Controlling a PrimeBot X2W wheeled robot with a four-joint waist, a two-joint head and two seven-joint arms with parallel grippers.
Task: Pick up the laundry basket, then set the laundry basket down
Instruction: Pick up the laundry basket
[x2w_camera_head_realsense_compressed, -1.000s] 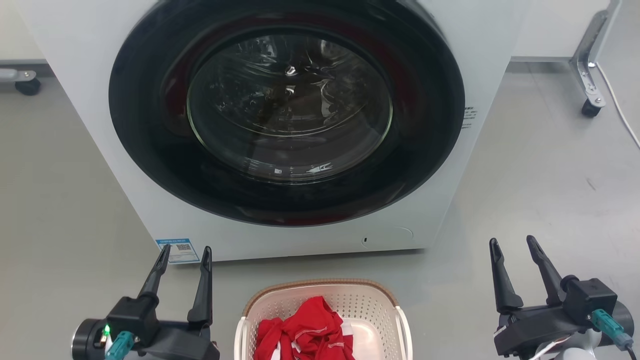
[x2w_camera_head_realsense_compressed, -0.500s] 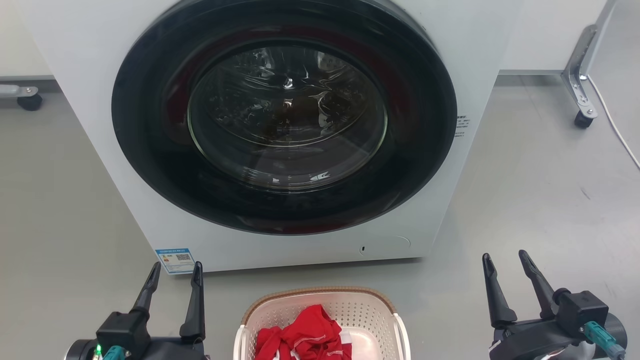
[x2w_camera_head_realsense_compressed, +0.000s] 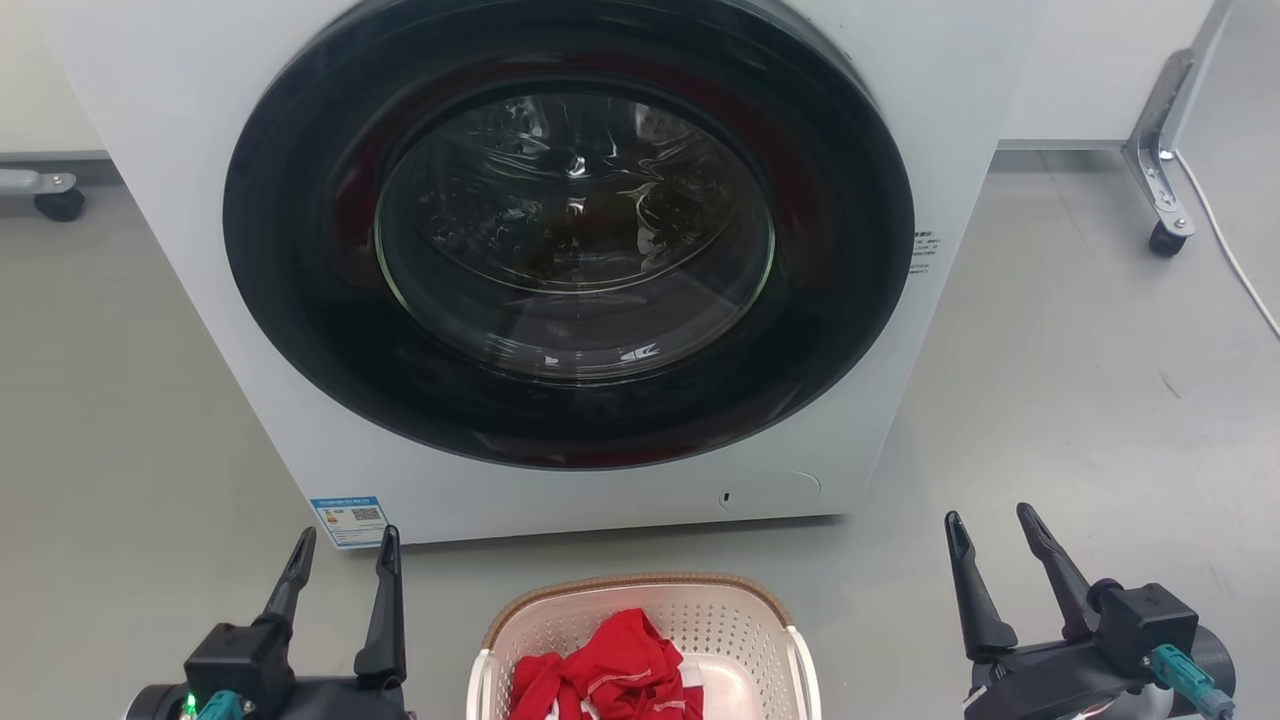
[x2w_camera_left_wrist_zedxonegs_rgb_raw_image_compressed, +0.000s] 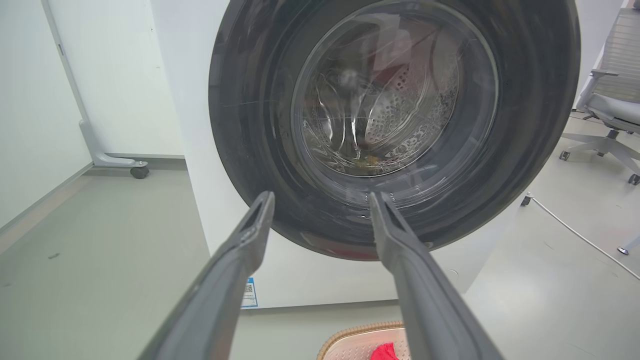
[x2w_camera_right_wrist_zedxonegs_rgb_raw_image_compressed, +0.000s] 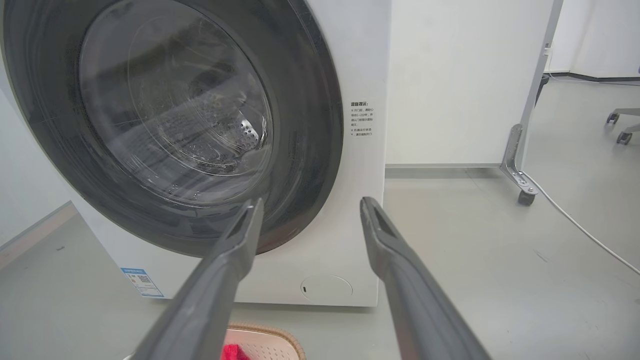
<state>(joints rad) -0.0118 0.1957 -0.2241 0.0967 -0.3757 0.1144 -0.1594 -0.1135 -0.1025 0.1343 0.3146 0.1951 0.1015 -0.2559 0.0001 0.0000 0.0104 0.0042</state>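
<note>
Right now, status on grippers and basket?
Left gripper and right gripper: jaws open, empty. Cream-white perforated plastic laundry basket on floor between them, red cloth inside. White front-loading washing machine right behind it.

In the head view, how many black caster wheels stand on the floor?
2. The left caster sits at the far left edge, beside the washing machine. The right caster sits at the upper right, under a metal leg. Others may be hidden behind the machine.

Left pincer (x2w_camera_left_wrist_zedxonegs_rgb_raw_image_compressed: 321, 198) spread wide before washing machine (x2w_camera_left_wrist_zedxonegs_rgb_raw_image_compressed: 192, 100); laundry basket (x2w_camera_left_wrist_zedxonegs_rgb_raw_image_compressed: 346, 334) rim below.
</note>
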